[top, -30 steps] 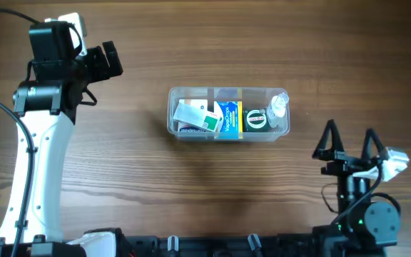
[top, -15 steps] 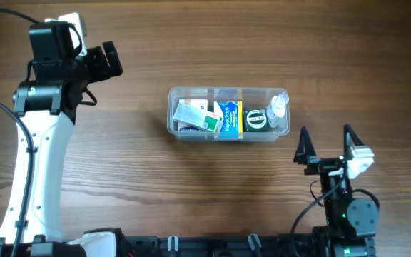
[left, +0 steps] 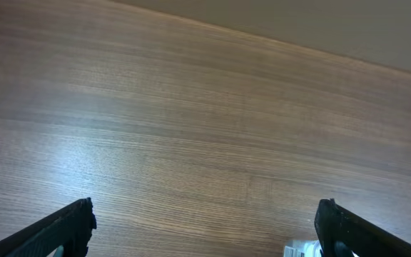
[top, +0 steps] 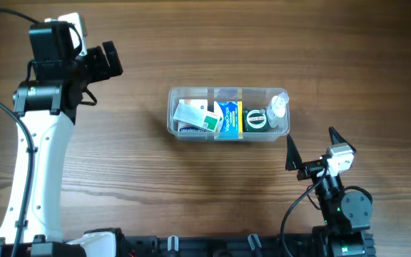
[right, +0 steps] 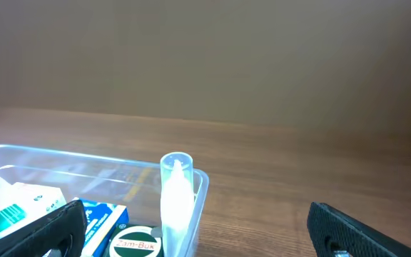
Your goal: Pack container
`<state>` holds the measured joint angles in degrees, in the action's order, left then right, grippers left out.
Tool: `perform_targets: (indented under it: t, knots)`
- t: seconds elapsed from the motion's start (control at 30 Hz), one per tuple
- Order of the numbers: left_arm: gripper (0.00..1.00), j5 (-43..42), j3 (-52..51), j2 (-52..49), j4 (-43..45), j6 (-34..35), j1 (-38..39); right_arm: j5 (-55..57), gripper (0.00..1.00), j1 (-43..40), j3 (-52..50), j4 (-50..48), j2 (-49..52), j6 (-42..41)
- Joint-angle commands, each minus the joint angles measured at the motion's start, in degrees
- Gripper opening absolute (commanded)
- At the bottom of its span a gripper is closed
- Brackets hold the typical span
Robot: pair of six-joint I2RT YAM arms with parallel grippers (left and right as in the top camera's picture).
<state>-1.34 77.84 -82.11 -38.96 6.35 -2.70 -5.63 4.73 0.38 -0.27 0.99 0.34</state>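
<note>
While both gape empty, right claw (top: 310, 143) near container (top: 191, 91), left claw (top: 113, 61) well apart.

- bench (top: 191, 43): mid-brown, fine wood grain with darker streaks
- container (top: 227, 91): clear, colourless
- box (top: 228, 118): blue and yellow, with white print
- carton (top: 193, 116): white with a green corner
- tin (top: 255, 120): dark green lid, white lettering
- bottle (top: 279, 106): clear
- left arm (top: 38, 164): white, with black joints
- right end effector (top: 310, 137): black
- left end effector (left: 205, 232): black
</note>
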Motion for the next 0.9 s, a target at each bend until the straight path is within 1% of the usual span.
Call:
perform_targets:
  t: [0.0, 0.73, 0.87]
  knots:
    - [1.00, 0.15, 0.22, 0.72, 0.17, 0.55, -0.20, -1.51, 1.00, 0.17, -0.09, -0.26, -0.70, 1.03]
    - [1.00, 0.15, 0.15, 0.55, 0.17, 0.55, -0.20, -1.51, 1.00, 0.17, -0.09, -0.26, -0.35, 1.03]
    - [1.00, 0.17, 0.09, 1.73, -1.66, 0.55, -0.17, -1.51, 1.00, 0.17, -0.09, -0.26, -0.35, 1.01]
